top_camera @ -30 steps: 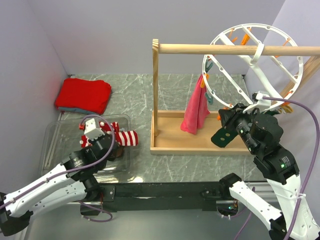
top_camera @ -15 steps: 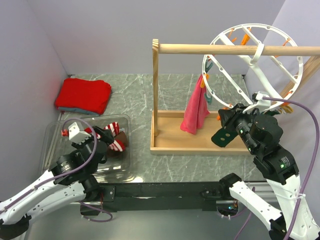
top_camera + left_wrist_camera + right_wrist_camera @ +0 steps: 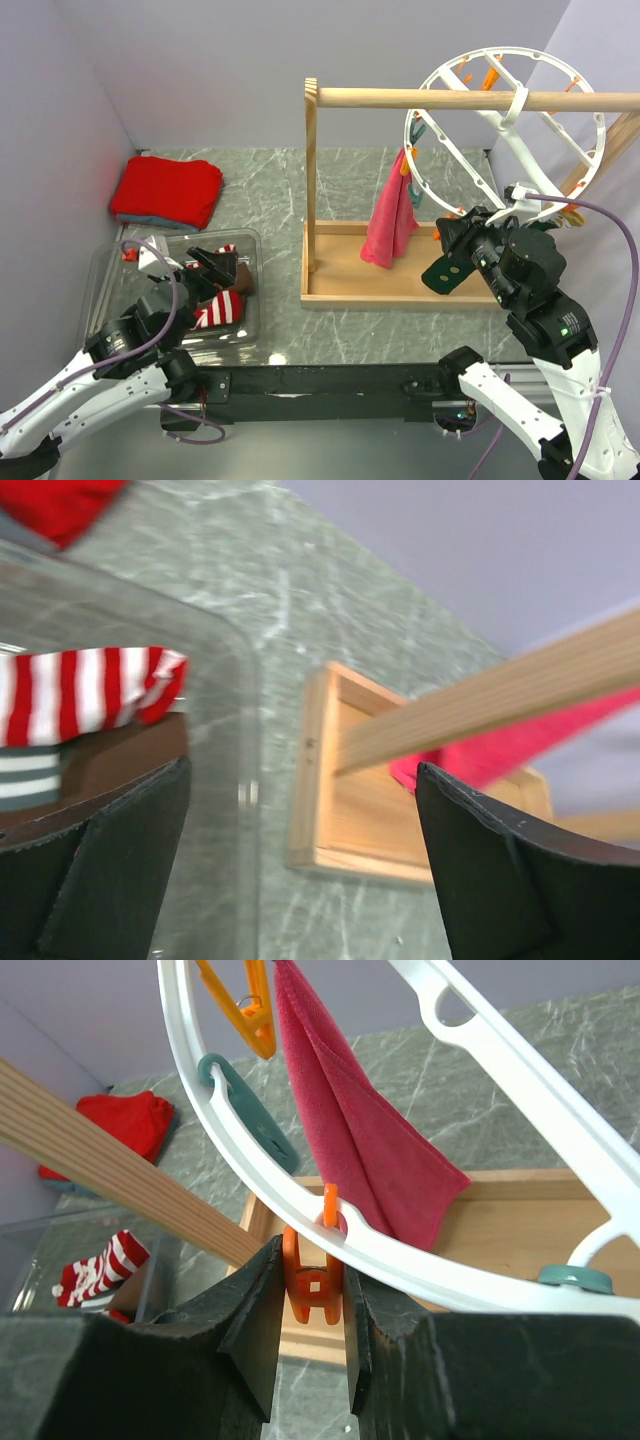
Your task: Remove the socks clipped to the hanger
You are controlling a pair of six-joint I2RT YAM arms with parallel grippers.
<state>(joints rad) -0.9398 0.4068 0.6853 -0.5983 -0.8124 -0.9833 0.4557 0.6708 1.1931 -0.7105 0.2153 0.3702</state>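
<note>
My left gripper [image 3: 212, 265] hangs open over the clear bin [image 3: 104, 262] with nothing between its fingers [image 3: 100, 865]. A red-and-white striped sock [image 3: 221, 308] with a brown end lies in the bin below it. The left wrist view shows that sock [image 3: 92, 694] at the left. The white ring hanger [image 3: 512, 128] hangs from the wooden rail. My right gripper [image 3: 314, 1295] is shut on an orange clip [image 3: 313, 1278] at the bottom of the hanger's ring [image 3: 420, 1258]. Nothing hangs from that clip.
The wooden rail frame [image 3: 400, 98] stands on its tray base [image 3: 350, 285] at mid-right. A pink cloth [image 3: 392, 215] hangs from the ring hanger [image 3: 245, 1110]. A folded red cloth [image 3: 167, 190] lies at the back left. Walls close in on the left and right.
My left gripper has opened and let go of the striped sock, which now lies in the bin. That arm has moved up. The right arm has not moved.
</note>
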